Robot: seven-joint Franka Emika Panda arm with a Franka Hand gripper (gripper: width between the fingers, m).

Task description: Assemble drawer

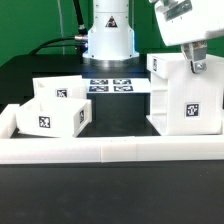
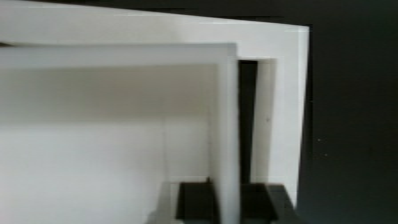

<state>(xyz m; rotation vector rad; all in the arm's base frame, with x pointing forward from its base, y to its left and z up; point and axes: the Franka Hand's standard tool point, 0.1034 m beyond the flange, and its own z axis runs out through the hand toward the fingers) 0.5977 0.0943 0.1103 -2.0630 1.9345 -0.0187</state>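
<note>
My end effector is clamped on a thin wall of the tall white plastic drawer casing, which stands on the black surface at the exterior view's right; two shallow white trays sit close together at its left

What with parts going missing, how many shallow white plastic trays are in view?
2. Both at the exterior view's left: one shallow white plastic tray behind the long white rail, the second tray behind it. More may hide behind the tall white casing.
</note>
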